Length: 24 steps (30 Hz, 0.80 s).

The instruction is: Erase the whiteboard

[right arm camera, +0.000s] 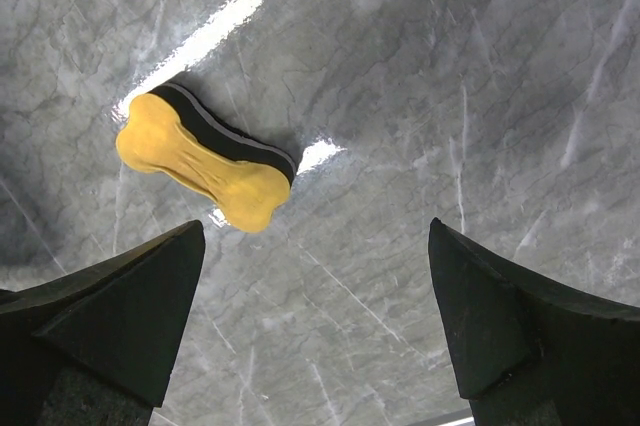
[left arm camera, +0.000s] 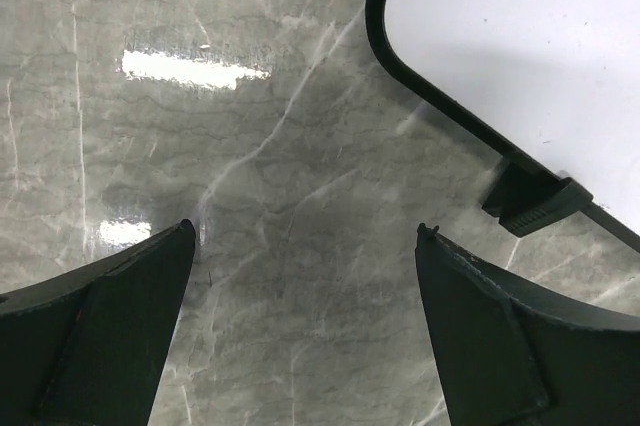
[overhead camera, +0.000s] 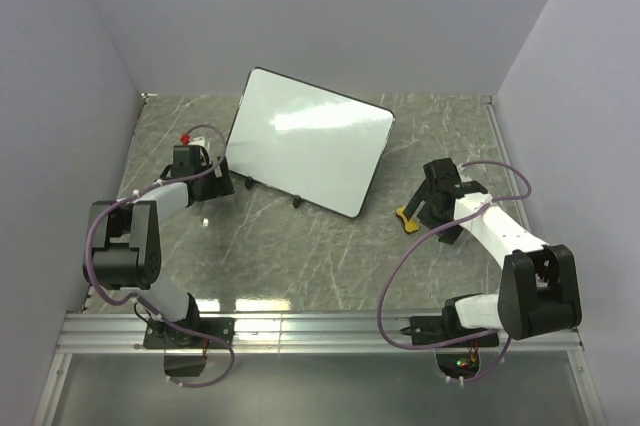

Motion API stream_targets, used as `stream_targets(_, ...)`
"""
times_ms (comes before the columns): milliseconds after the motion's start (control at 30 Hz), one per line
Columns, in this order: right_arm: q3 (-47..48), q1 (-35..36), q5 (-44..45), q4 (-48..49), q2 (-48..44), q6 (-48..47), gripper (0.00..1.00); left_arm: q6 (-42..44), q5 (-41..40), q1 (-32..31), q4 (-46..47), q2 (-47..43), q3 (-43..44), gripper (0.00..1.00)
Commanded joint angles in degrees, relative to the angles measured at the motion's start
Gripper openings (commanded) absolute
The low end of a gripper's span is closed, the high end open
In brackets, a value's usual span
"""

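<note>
1. Silver metal rail (overhead camera: 320, 318) runs along the bottom of the top view. Both arm bases are bolted to it, the left arm (overhead camera: 120, 246) at lower left and the right arm (overhead camera: 535, 291) at lower right.
2. Grey, white-veined marble-look table (overhead camera: 300, 246) fills the middle of that view and the background of both wrist views.
3. The right gripper (right arm camera: 315, 229) hangs over bare table at right of centre in the top view. Its two dark fingers stand wide apart at the lower corners of the right wrist view, with nothing between them.
4. A yellow bone-shaped eraser (right arm camera: 205, 161) with a black underside lies on the table at upper left of the right wrist view. It is beyond the left-hand finger and touches neither finger.
5. The left gripper (left arm camera: 305, 234) sits at the left of the top view. Its fingers are likewise spread wide, with only table between them.
6. The whiteboard (overhead camera: 310, 141) sits in the upper middle of the top view, turned askew to the table edges. Its face is white with a pale glare.
7. In the left wrist view the board's rounded black-framed corner fills the upper right. A small black foot (left arm camera: 530, 204) on its edge is just beyond the right-hand finger, not touching it.
8. Pale lilac walls (overhead camera: 320, 6) close the scene behind and at both sides.
</note>
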Motion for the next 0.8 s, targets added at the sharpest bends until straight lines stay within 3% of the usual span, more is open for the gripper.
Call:
stream_targets(0, -0.2, -0.4, 1.6, 1.3, 0.1, -0.4, 0.99, 1.2, -0.7, -0.1, 0.6, -0.7, 0.2, 0.97)
stream_targets(367, 1.9, -0.3, 0.7, 1.0, -2.8, -4.4, 0.99, -2.5, 1.3, 3.5, 0.4, -7.3, -0.4, 0.95)
stream_targets(567, 9.4, 2.3, -11.0, 2.6, -7.1, -13.0, 0.98, -6.7, 4.2, 3.8, -3.4, -17.7, -2.4, 0.96)
stream_targets(600, 11.8, 2.6, -12.8, 2.6, -7.1, -13.5, 0.98, -7.2, 4.3, 3.9, -4.1, -20.6, -2.4, 0.99)
stream_targets(767, 18.7, 6.7, -24.7, 3.0, -7.3, -14.7, 0.99, -9.6, 10.3, 3.4, -7.8, -27.6, -2.1, 1.00)
